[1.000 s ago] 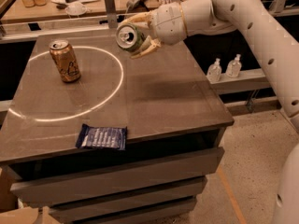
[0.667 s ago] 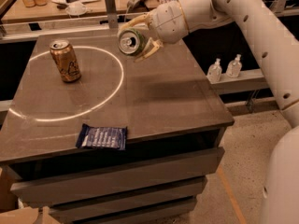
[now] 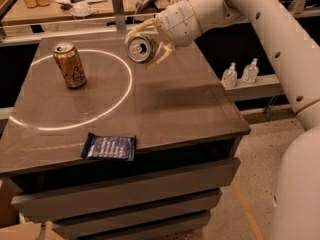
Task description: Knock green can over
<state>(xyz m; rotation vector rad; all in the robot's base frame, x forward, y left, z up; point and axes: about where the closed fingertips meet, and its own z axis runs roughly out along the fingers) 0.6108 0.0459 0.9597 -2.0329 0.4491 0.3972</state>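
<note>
The green can (image 3: 139, 48) is held tipped on its side above the far middle of the table, its silver top and pull tab facing the camera. My gripper (image 3: 140, 51) reaches in from the upper right on the white arm (image 3: 260, 19). Its pale fingers (image 3: 161, 54) sit on either side of the can and are closed on it. The can is clear of the tabletop. A gold-brown can (image 3: 70, 65) stands upright at the far left, apart from the gripper.
A dark blue snack packet (image 3: 109, 147) lies near the front edge of the dark table (image 3: 175, 109). A bright ring of light crosses the table's left half. Two small bottles (image 3: 239, 74) stand on a shelf to the right. A cluttered counter runs behind.
The gripper and the tipped green can have shifted slightly lower, toward the tabletop. The gold-brown can and the packet have not moved.
</note>
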